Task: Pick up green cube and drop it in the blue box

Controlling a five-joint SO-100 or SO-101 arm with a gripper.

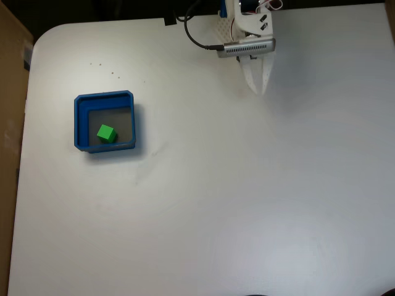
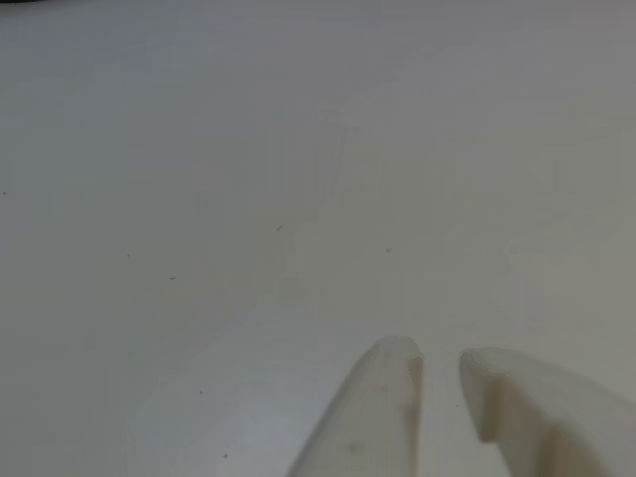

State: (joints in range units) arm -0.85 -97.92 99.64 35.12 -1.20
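White table (image 1: 247,203) bears blue box (image 1: 79,123) containing green cube (image 1: 106,133); fingers (image 2: 383,397) barely parted, empty.

Bright, even light from above across the white table (image 1: 247,185); soft faint shadows only. Sharp in the fixed view; hazy, dimmer, close fingertips (image 2: 388,397) blurred in the other view.
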